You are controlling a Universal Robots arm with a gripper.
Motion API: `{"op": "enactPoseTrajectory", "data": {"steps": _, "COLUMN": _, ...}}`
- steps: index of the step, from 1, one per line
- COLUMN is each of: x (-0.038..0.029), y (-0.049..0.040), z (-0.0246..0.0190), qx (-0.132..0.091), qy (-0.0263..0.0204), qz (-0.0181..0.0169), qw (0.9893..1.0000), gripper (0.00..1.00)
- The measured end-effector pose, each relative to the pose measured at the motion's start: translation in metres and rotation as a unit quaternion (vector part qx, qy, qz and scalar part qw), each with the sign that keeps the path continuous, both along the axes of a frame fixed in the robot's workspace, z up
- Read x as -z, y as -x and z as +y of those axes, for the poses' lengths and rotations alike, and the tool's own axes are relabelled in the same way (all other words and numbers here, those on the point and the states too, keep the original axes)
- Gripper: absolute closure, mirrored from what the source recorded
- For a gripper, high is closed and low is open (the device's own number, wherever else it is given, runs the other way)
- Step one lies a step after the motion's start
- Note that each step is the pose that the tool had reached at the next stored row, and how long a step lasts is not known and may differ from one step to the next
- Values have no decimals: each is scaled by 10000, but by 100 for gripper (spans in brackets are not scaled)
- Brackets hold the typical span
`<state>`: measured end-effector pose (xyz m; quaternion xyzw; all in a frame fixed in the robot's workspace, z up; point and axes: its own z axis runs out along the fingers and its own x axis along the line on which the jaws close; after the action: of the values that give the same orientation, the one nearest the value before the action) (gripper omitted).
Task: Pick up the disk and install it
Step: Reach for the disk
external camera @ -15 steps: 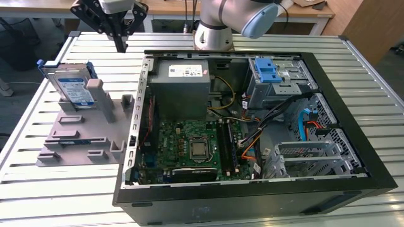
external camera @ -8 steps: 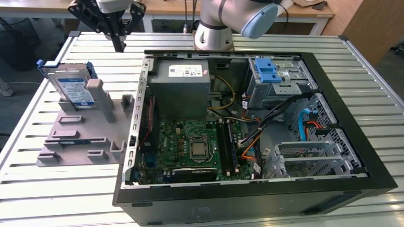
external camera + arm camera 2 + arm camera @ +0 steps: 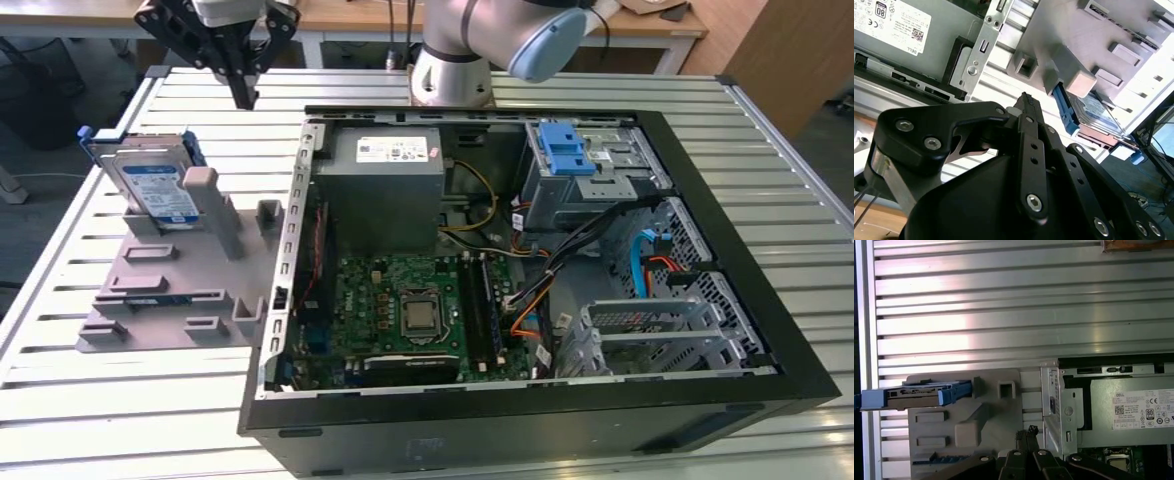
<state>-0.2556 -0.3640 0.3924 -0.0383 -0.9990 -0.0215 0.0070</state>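
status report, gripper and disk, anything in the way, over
Gripper shut, empty, high over the table. Disk on edge in the grey holder, untouched. Nothing seen between the two.

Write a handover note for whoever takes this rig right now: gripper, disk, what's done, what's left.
Gripper: shut, holding nothing, hovering over the table between the grey holder and the open computer case.
Disk: stands on edge in the holder, at the exterior view's left, outside the case, not touched by the gripper.
Drive cage: blue-latched, inside the case toward the exterior view's right.
Done: nothing that shows.
Left: the disk is not yet picked up and not yet installed.
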Motion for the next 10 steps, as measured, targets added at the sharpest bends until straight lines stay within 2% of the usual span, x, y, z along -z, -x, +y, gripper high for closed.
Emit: {"op": "enactPoseTrajectory", "data": {"steps": 10, "x": 1, "y": 155, "z": 49, "qx": 0, "qy": 0, "qz": 1, "qw": 10000, "gripper": 89}}
